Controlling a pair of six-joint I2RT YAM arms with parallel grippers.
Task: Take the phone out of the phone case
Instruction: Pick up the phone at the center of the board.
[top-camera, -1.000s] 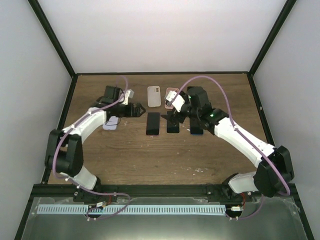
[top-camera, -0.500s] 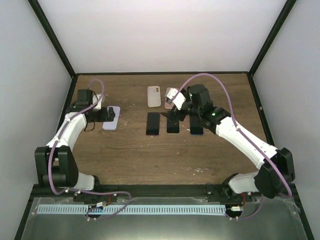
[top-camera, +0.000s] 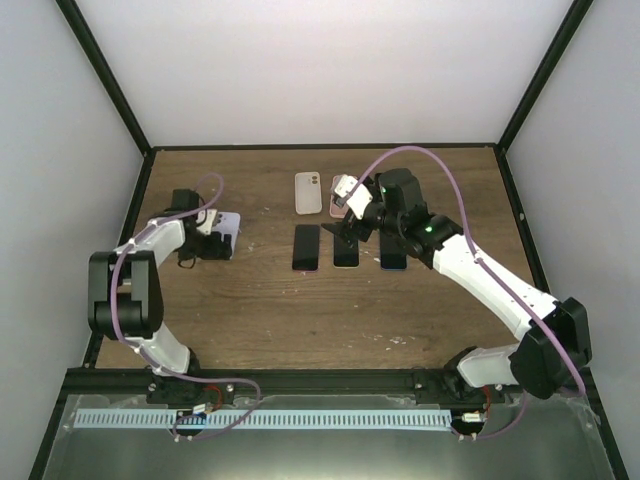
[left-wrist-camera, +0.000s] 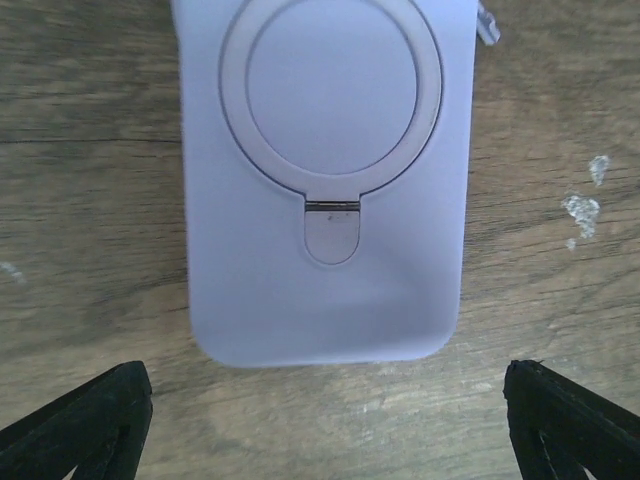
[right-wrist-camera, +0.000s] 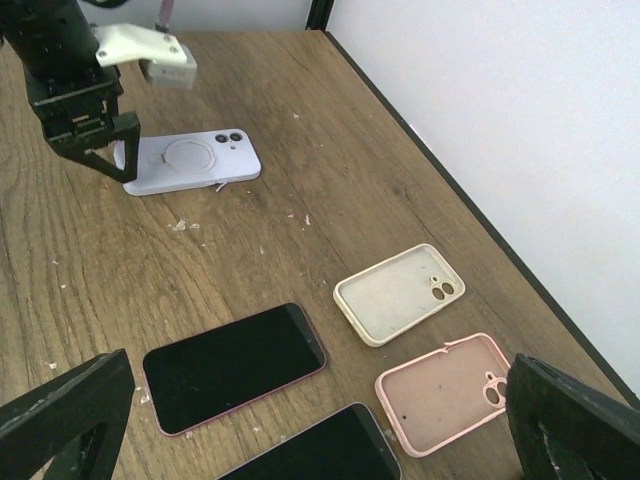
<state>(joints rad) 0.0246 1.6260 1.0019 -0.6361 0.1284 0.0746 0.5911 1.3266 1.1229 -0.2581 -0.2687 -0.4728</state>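
Note:
A lavender phone case (top-camera: 226, 234) with a round ring stand lies back-up at the left of the table. It fills the top of the left wrist view (left-wrist-camera: 325, 180). Dark camera lenses show in its cutout in the right wrist view (right-wrist-camera: 190, 162). My left gripper (top-camera: 203, 243) is open, low over the table just short of the case's end, with nothing between its fingertips (left-wrist-camera: 90, 415). My right gripper (top-camera: 346, 226) is open and empty, hovering above the row of bare phones.
Three bare black phones lie side by side mid-table (top-camera: 306, 247) (top-camera: 346, 252) (top-camera: 393, 258). An empty cream case (right-wrist-camera: 400, 293) and an empty pink case (right-wrist-camera: 445, 390) lie behind them. The table's left edge (top-camera: 135, 235) is close to my left arm.
My left gripper swung left, from right of the lavender case across it to its near end, and came down low. My right arm has barely moved.

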